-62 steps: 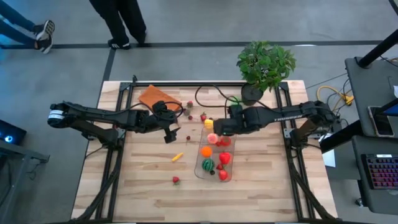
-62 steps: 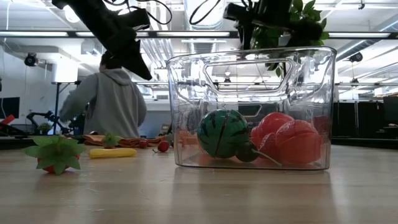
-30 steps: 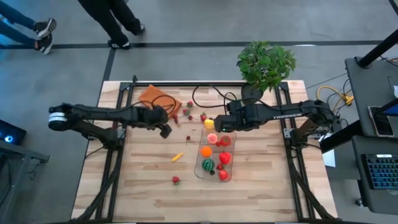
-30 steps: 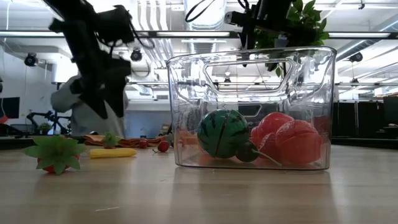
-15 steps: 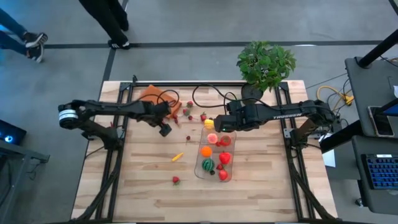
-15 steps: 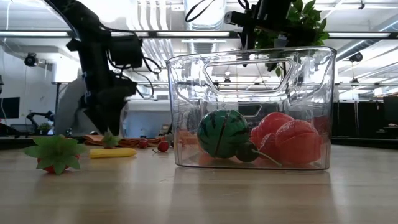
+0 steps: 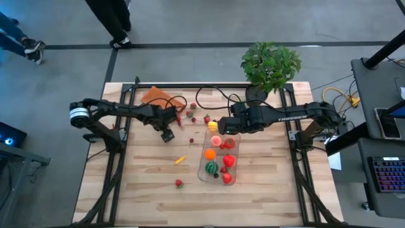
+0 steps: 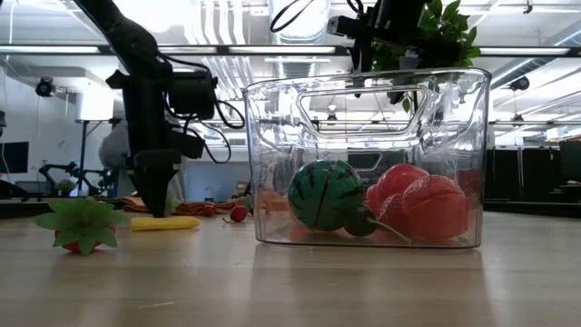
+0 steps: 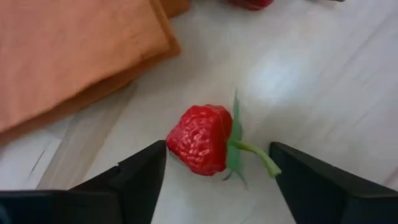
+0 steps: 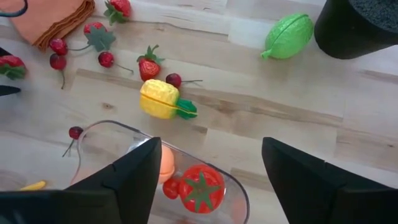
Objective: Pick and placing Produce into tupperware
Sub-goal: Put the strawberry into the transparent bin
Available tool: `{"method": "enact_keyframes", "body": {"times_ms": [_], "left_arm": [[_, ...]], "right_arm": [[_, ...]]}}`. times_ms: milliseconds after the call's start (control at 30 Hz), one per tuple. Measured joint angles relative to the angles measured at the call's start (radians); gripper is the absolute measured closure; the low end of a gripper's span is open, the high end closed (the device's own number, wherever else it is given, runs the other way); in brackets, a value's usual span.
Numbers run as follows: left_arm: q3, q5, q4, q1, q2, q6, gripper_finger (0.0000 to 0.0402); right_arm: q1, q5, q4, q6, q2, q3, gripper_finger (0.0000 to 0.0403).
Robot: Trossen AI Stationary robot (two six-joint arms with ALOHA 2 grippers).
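My left gripper is open and points down at the table beside the orange pad. A red toy strawberry lies on its side on the wood between the two fingers, apart from both. My right gripper is open and hovers over the far end of the clear tupperware, holding nothing. The tub holds a watermelon, an orange and several red pieces. More produce lies loose on the table: a yellow piece, a green one, cherries and strawberries.
The orange-brown pad lies at the far left, close to the left gripper. A potted plant stands at the far edge. A carrot-like piece and a strawberry lie left of the tub. A person stands beyond the table.
My left gripper has come down from high above the table to table level near the orange pad, tipping until its fingers point down. The right arm has shifted and turned slightly, and the tub has kept still.
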Motion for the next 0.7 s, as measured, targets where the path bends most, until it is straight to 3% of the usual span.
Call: {"method": "enact_keyframes", "body": {"times_ms": [267,433,700], "left_arm": [[0.011,-0.029,0.021,0.002,-0.008,0.056,0.0188],[0.026,-0.022,0.016,0.0,-0.036,0.049,0.0189],[0.059,0.037,-0.012,0.001,-0.121,-0.086,0.0189]], "right_arm": [[0.0,0.0,-0.001,0.0,0.0,0.0,0.0137],[0.0,0.0,-0.001,0.0,0.0,0.0,0.0136],[0.0,0.001,-0.004,-0.001,0.0,0.0,0.0138]]}}
